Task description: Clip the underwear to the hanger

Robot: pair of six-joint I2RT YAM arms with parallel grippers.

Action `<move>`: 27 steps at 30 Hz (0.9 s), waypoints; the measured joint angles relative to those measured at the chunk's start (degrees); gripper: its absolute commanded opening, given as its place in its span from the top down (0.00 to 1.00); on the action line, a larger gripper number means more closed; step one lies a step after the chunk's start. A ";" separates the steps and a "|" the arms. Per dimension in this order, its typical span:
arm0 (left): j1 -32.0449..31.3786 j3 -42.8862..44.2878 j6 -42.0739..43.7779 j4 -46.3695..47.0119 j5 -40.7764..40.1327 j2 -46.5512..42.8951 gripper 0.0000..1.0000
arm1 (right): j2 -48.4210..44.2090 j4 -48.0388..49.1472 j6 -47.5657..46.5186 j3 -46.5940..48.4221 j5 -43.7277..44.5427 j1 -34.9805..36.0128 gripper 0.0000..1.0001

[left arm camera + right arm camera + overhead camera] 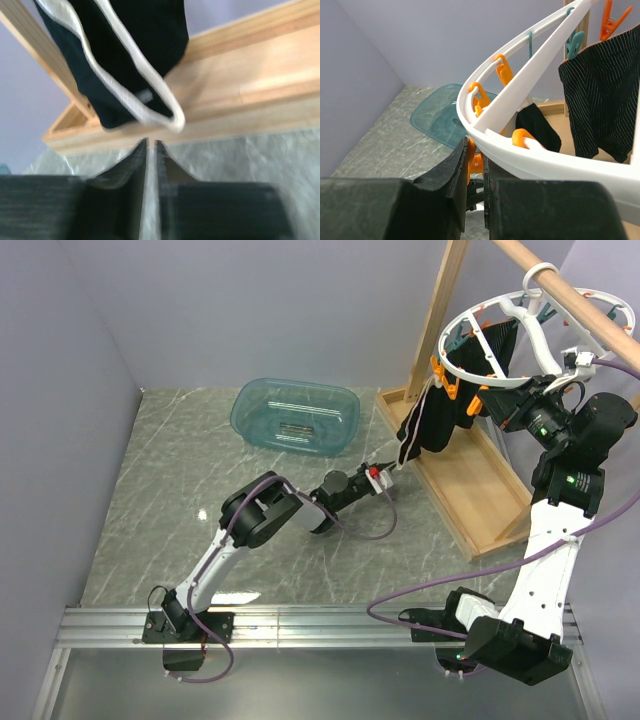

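The white ring hanger (447, 340) hangs from the wooden pole; it also fills the right wrist view (545, 160). The black underwear (425, 425) with its cream band hangs from the ring's left side under an orange clip (438, 372). My right gripper (487, 405) is shut on another orange clip (479, 162) just under the ring, beside the underwear's top right corner. My left gripper (388, 468) is shut and empty, its tips (151, 142) just below the underwear's hanging lower edge (125, 60), not touching it.
A black striped garment (497, 345) hangs clipped inside the ring. The wooden rack base (470, 490) lies under the hanger, with its upright at the back. A teal basin (295, 415) stands at the back middle of the marble table.
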 measured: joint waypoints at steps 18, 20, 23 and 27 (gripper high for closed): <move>-1.05 -5.97 -5.44 0.90 -1.64 -8.17 0.47 | -0.24 0.57 0.59 0.00 -0.09 -0.13 1.00; -1.14 -6.23 -5.53 0.85 -1.75 -8.17 0.47 | -0.24 0.57 0.61 0.00 -0.17 -0.15 1.00; -1.25 -6.27 -5.55 0.92 -1.70 -7.96 0.46 | -0.24 0.70 0.68 0.00 -0.26 -0.15 1.00; -1.25 -5.20 -5.09 1.29 -1.70 -6.03 0.42 | -0.24 0.83 0.85 0.00 -0.46 -0.31 1.00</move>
